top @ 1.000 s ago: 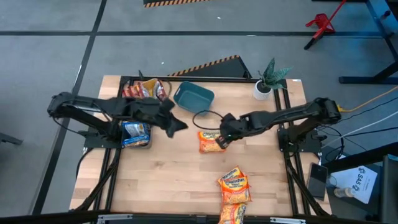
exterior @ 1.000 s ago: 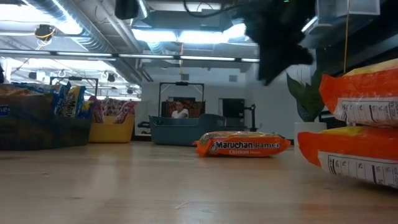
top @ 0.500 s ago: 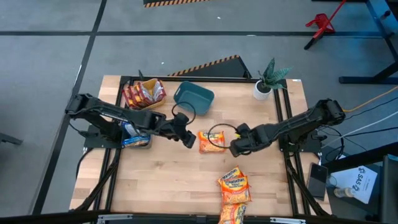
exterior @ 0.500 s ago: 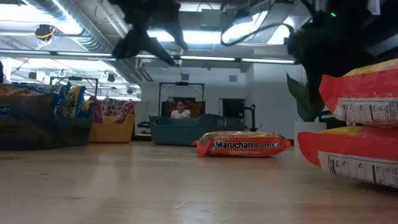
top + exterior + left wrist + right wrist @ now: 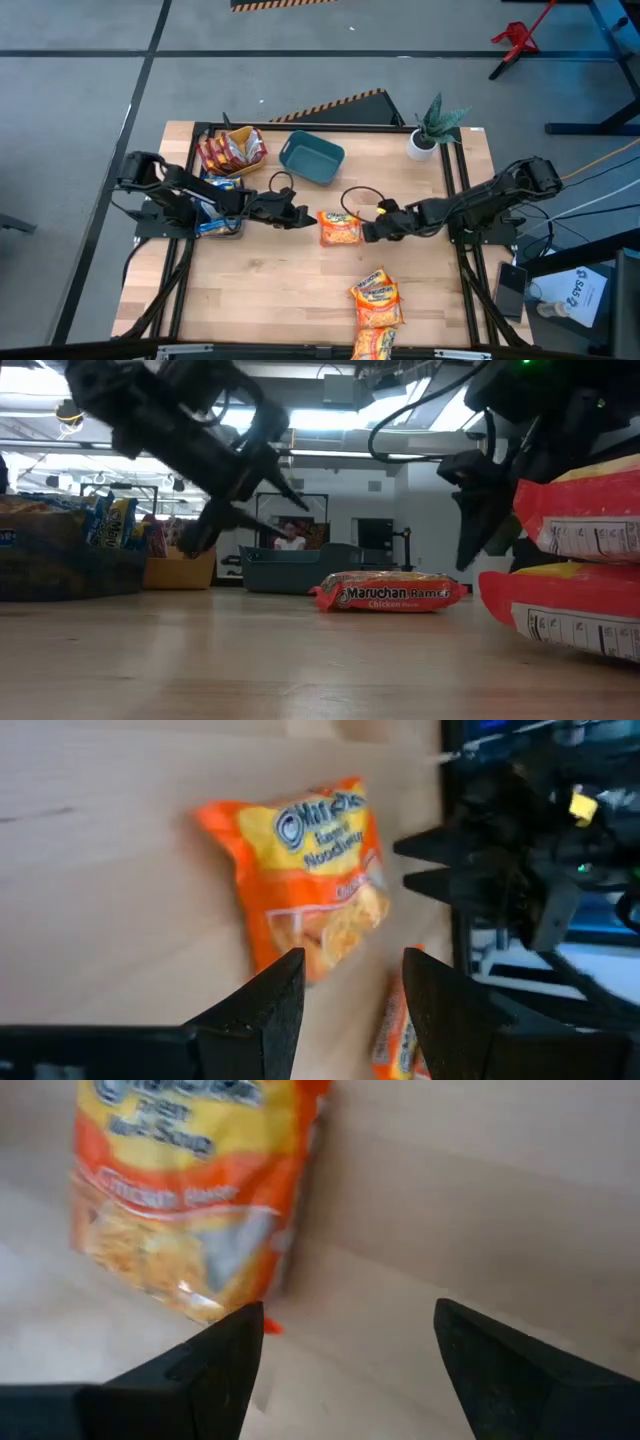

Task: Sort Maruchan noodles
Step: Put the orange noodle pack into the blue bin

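An orange noodle packet is lying flat near the middle of the wooden surface, and both arms are reaching in toward it from opposite sides. The left hand is hovering just left of the packet, its two fingers standing apart with nothing between them; in the left wrist view the packet is lying ahead of the fingertips, not gripped. The right hand is sitting just right of the same packet, its fingers spread wide and holding nothing; the right wrist view is showing the packet lying on the surface beyond the gap. In the low view the packet is resting flat on the surface with the left hand hanging to its left and the right hand to its right, both clear of it.

Nearer the front edge, right of centre, more orange packets are lying overlapped in a loose stack running off the near edge; the low view is showing two of them close up on the right. At the far left of the surface, a yellow bin is holding red-maroon packets, and just nearer, under the left arm, a dark bin is holding blue-silver packets. A teal bin is sitting at the far centre, tilted, and appears empty. A small potted plant is standing in the far right corner.
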`<action>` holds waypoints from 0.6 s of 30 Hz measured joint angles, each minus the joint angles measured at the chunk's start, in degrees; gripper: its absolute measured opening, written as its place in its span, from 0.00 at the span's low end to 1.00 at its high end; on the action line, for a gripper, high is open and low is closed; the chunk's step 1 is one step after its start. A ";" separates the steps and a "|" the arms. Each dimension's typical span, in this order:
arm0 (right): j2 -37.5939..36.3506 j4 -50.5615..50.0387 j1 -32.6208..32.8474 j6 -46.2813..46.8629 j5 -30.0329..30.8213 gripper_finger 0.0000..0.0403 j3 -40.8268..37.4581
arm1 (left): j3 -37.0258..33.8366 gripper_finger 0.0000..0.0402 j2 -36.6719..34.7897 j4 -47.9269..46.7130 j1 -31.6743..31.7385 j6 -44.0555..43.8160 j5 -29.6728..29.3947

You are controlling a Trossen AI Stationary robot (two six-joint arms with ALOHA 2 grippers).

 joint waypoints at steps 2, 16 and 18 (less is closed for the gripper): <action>0.00 1.22 -1.43 -1.43 -0.01 0.70 0.17 | -0.54 0.41 2.18 4.32 0.36 -0.04 0.91; 0.36 2.52 -4.86 -5.02 -0.33 0.70 0.15 | -0.58 0.60 12.16 8.41 0.46 -4.16 0.25; 1.23 3.93 -4.86 -5.01 -0.16 0.70 0.15 | -0.52 0.61 12.83 9.86 0.47 -5.69 -0.63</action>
